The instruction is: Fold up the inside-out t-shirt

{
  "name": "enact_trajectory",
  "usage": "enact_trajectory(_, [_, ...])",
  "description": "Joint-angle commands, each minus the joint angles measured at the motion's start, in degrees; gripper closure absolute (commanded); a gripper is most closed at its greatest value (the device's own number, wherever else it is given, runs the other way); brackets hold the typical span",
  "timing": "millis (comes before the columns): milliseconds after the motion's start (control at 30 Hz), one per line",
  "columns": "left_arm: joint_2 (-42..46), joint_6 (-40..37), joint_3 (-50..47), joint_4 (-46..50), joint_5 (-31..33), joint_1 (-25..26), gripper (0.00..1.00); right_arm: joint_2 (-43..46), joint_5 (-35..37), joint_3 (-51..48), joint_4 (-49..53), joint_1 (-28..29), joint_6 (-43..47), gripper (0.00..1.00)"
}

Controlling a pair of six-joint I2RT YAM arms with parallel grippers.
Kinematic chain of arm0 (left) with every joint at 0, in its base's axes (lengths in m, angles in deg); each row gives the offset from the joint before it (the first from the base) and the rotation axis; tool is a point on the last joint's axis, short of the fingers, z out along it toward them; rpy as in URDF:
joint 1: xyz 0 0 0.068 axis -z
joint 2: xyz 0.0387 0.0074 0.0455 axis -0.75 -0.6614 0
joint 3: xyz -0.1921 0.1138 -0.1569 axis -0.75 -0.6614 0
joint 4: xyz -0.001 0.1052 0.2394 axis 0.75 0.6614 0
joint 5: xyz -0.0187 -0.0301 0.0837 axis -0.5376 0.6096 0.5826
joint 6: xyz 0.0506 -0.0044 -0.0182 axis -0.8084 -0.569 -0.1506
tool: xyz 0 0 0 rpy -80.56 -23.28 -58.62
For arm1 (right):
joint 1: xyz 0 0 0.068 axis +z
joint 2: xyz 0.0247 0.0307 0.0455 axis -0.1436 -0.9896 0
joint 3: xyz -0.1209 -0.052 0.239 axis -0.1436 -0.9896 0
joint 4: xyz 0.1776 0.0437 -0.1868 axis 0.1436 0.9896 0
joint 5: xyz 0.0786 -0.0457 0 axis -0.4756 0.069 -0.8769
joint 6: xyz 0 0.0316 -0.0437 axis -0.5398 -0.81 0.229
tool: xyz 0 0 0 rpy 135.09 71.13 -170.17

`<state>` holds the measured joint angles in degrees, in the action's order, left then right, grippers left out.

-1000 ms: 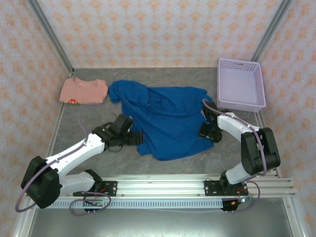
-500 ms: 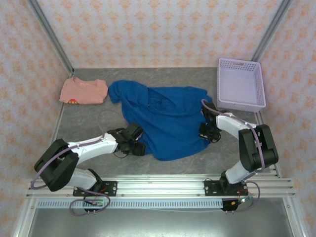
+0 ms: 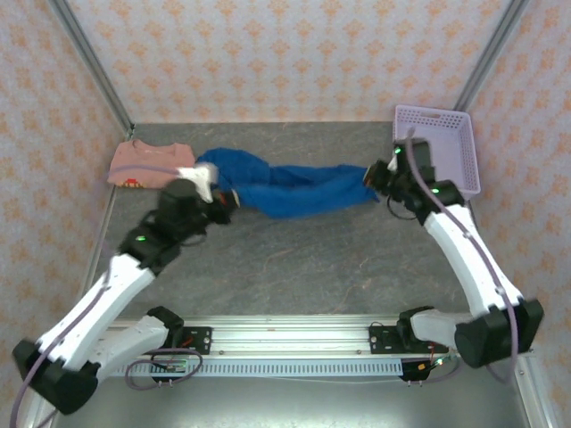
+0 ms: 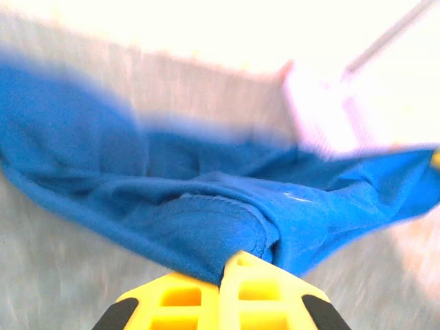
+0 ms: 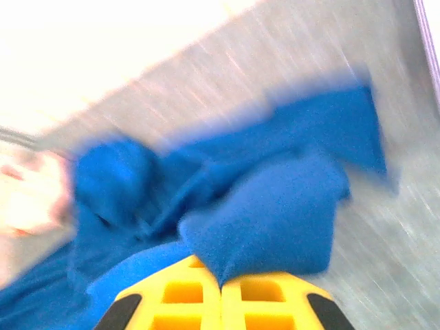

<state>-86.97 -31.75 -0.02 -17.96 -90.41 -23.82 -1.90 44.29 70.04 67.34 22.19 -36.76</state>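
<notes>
The royal-blue inside-out t-shirt (image 3: 290, 187) hangs stretched in a band between both arms, lifted over the back of the table. My left gripper (image 3: 223, 203) is shut on its left end; in the left wrist view the yellow fingers (image 4: 185, 297) pinch a hemmed fold of the t-shirt (image 4: 206, 220). My right gripper (image 3: 375, 176) is shut on the right end; in the right wrist view blue cloth (image 5: 275, 213) bunches out from between the closed yellow fingers (image 5: 265, 292). Both wrist views are blurred.
A folded salmon-pink shirt (image 3: 143, 165) lies at the back left, just behind my left wrist. A lilac basket (image 3: 455, 134) stands at the back right, close to my right arm. Grey tabletop (image 3: 303, 259) spreads in front; patterned walls enclose three sides.
Both grippers closed on the t-shirt's lower edges, then lifted and swung them toward the back. The shirt went from lying spread flat to a stretched, hanging band.
</notes>
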Motion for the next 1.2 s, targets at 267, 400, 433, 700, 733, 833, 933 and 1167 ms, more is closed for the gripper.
enact_trajectory(267, [-3.9,-10.2,43.2,16.1,15.8,-0.2,1.00,7.6,-3.0,28.0,-3.1,1.1,-3.0,1.00])
enact_trajectory(400, [-10.8,-11.8,51.6,22.3,21.6,-0.3,1.00,6.7,-2.3,32.1,-1.9,1.2,-2.9,1.00])
enact_trajectory(433, [-12.4,-12.1,52.5,22.5,21.8,-0.5,1.00,6.2,-1.3,32.4,-1.4,1.1,-2.6,1.00])
enact_trajectory(700, [-26.7,-10.1,60.9,20.5,17.1,-12.0,1.00,-4.7,10.9,34.2,-5.0,0.9,3.4,1.00])
enact_trajectory(733, [-29.0,-10.1,62.6,19.7,16.1,-13.1,1.00,-7.4,11.4,35.8,-6.3,0.4,4.0,1.00])
enact_trajectory(833, [-34.6,-9.8,69.0,17.5,13.3,-15.3,1.00,-15.3,11.3,43.4,-8.7,-0.5,5.3,1.00])
enact_trajectory(933, [-40.2,-9.9,79.4,18.8,11.4,-16.4,1.00,-23.3,10.8,56.6,-6.0,-0.6,6.6,1.00])
enact_trajectory(1167, [-43.6,-10.4,91.7,24.7,7.5,-16.9,1.00,-35.3,5.0,82.5,5.6,-0.6,6.8,1.00])
